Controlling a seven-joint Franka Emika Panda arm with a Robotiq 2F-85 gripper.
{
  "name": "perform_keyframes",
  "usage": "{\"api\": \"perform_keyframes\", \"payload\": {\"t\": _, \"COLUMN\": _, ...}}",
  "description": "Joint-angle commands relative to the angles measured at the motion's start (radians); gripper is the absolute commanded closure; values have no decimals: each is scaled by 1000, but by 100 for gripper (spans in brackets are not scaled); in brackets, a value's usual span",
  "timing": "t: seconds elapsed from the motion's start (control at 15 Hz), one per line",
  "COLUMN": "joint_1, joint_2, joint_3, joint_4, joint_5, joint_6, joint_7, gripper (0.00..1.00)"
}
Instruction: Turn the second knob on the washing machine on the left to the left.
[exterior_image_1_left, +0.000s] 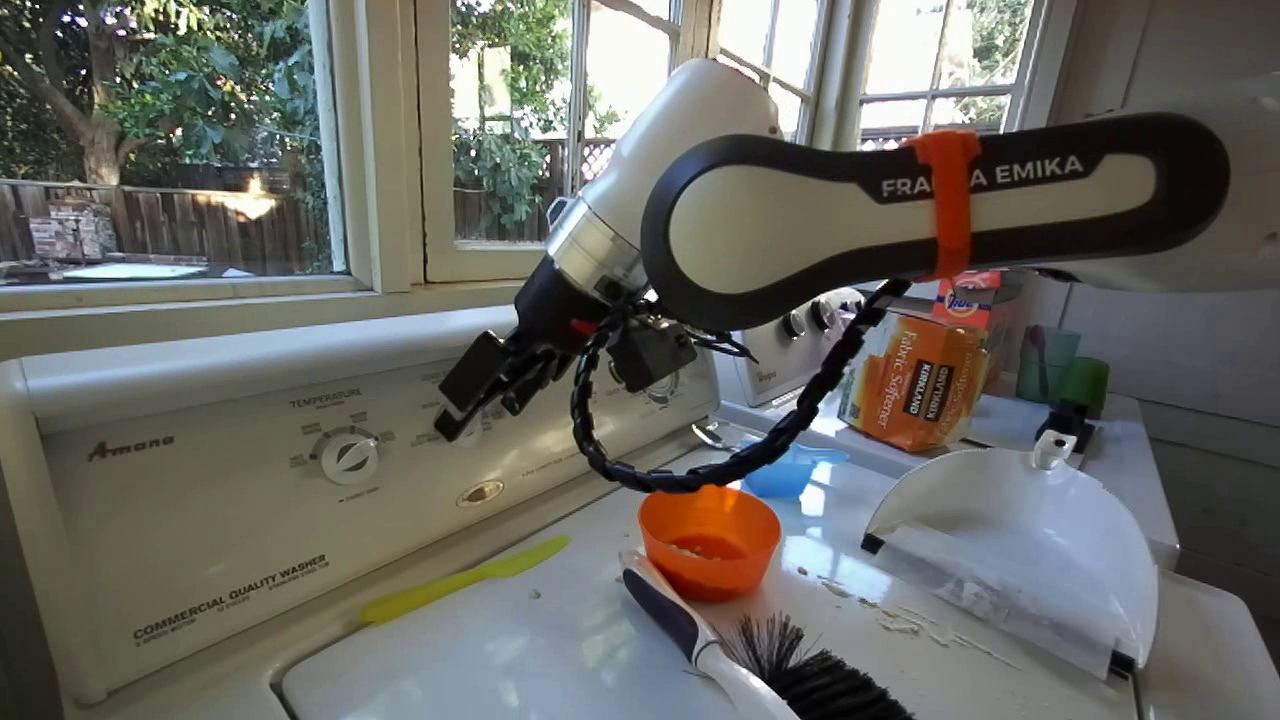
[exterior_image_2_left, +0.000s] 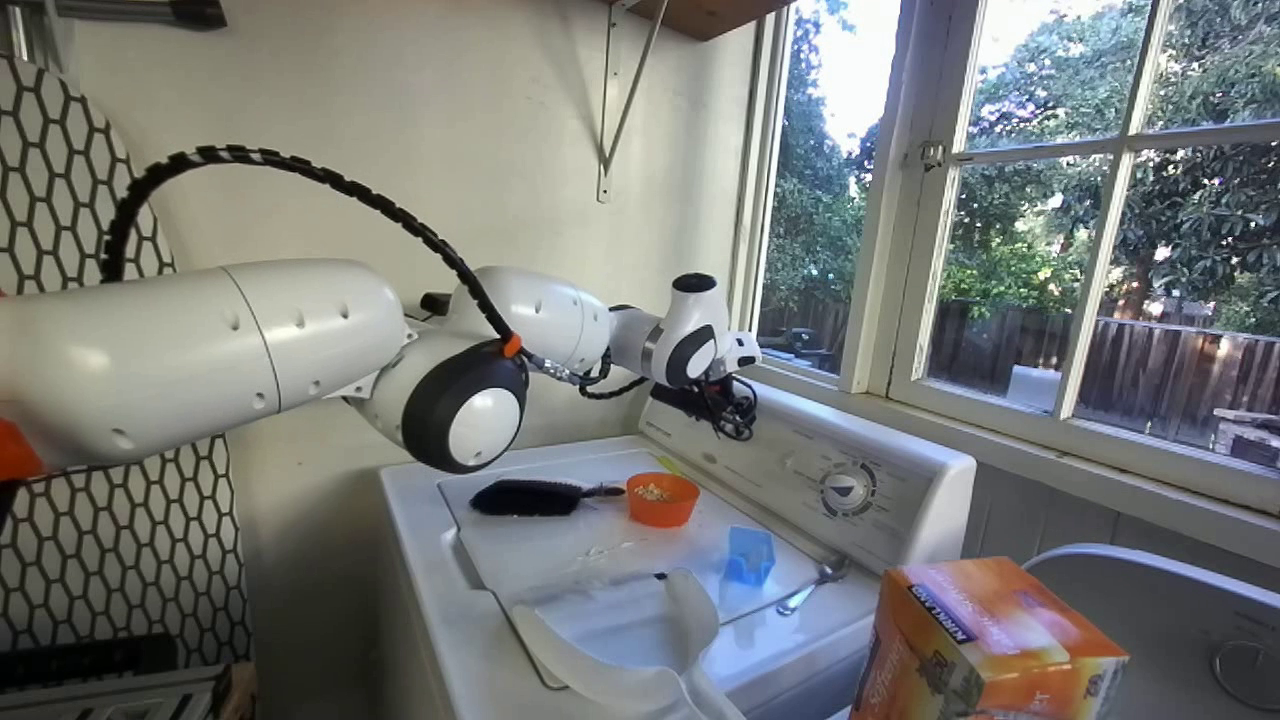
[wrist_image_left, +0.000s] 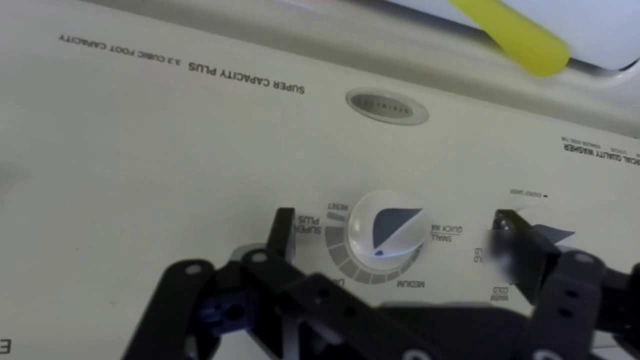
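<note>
- So the target is the second knob (wrist_image_left: 387, 225), the white one with the grey centre, on the slanted panel (exterior_image_1_left: 200, 520) of the washing machine (exterior_image_1_left: 470, 650).
- The end effector (wrist_image_left: 394, 217) sits in front of the second knob, fingers (wrist_image_left: 284, 230) spread wide, one either side of it, nothing gripped.
- Temperature knob (exterior_image_1_left: 350, 457) is just left of the second knob as you face it; one finger partly covers it in the wrist view, so a bump seems possible.
- Step in hand, I reckon: lining up for the grab.
- Can't tell how close the fingertips are to the second knob, tbh: in an exterior view the end effector (exterior_image_1_left: 482, 412) mostly hides it.
- Next move, imo: ease straight in, pinch the second knob evenly, roll it counter-clockwise. Wrist view's upside down btw.
</note>
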Motion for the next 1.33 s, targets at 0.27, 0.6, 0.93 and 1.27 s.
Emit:
{"api": "perform_keyframes", "payload": {"t": 0.27, "joint_1": 6, "joint_2": -9, "joint_3": -7, "joint_4": -19, "joint_5": -3, "joint_6": 36, "joint_7": 3, "gripper": 0}}
{"api": "perform_keyframes", "payload": {"t": 0.6, "joint_1": 15, "joint_2": 6, "joint_3": -4, "joint_4": -3, "joint_5": -1, "joint_6": 24, "joint_7": -4, "gripper": 6}}
{"api": "perform_keyframes", "payload": {"t": 0.93, "joint_1": 15, "joint_2": 7, "joint_3": -2, "joint_4": -3, "joint_5": 1, "joint_6": 21, "joint_7": -6, "gripper": 58}}
{"api": "perform_keyframes", "payload": {"t": 1.27, "joint_1": 10, "joint_2": 0, "joint_3": -3, "joint_4": -10, "joint_5": 1, "joint_6": 20, "joint_7": -9, "gripper": 88}}
